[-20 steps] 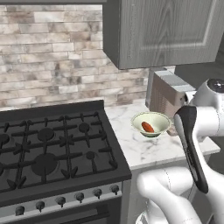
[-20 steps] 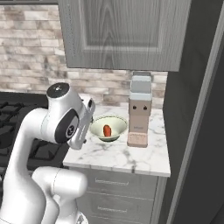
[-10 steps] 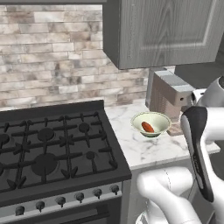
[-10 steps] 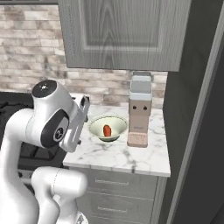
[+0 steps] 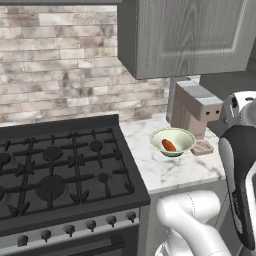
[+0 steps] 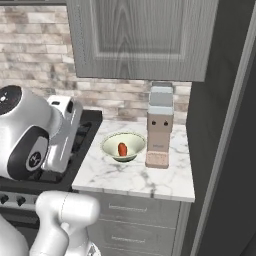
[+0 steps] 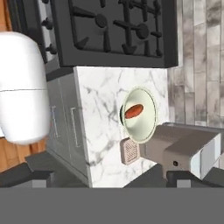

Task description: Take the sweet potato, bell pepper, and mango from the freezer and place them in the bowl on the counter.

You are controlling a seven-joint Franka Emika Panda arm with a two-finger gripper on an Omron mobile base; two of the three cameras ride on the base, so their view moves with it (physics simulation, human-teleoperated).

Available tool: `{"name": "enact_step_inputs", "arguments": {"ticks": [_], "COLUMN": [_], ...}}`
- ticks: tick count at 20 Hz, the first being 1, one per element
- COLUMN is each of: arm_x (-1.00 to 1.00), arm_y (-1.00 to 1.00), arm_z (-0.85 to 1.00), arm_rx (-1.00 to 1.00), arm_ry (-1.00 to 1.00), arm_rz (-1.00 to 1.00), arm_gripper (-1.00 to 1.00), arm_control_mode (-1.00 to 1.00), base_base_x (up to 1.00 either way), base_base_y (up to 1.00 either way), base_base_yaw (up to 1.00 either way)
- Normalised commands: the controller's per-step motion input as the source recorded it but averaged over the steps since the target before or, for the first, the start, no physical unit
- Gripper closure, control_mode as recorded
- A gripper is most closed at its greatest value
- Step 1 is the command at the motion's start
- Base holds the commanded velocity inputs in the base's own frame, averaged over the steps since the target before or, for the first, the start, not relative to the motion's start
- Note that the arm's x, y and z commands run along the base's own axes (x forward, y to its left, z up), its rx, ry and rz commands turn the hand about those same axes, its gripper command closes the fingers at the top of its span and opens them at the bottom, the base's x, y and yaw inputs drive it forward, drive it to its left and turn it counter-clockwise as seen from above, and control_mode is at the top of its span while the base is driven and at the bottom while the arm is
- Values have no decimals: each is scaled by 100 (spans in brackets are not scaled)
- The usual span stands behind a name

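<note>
Left to right: black stove point(image 5: 60, 170), then white marble counter point(image 5: 165, 175), then one bowl point(image 5: 172, 140) holding one sweet potato point(image 5: 169, 145), just beside a grey coffee machine point(image 5: 192, 107). Judged one of three items delivered; bell pepper and mango left to fetch from the dark freezer point(image 6: 230, 125) at far right. Claw spread wide, holding nothing, raised well above the counter.

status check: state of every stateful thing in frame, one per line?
sweet potato: lying inside the bowl, not held
bowl: upright on the counter, holding the one sweet potato
counter: carries the bowl and the coffee machine
coffee machine: upright beside the bowl, drip tray bare
upper cabinet: door closed
stove: no flame, no pots
</note>
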Motion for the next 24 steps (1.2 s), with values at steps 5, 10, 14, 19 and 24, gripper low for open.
{"name": "enact_step_inputs", "arguments": {"ticks": [5,10,14,19,24], "arm_x": [-71,-52,0,0,0], "arm_y": [18,14,0,0,0], "arm_z": [54,36,0,0,0], "arm_rx": [0,0,0,0,0], "arm_ry": [-21,-14,0,0,0], "arm_rz": [0,0,0,0,0], "arm_gripper": [-100,-100,-100,-100,-100], "arm_control_mode": [-100,100,100,100,100], "base_base_x": [0,-40,-100,-100,-96], "base_base_y": [0,5,0,0,-18], "base_base_yaw": [0,-1,-5,-7,-16]}}
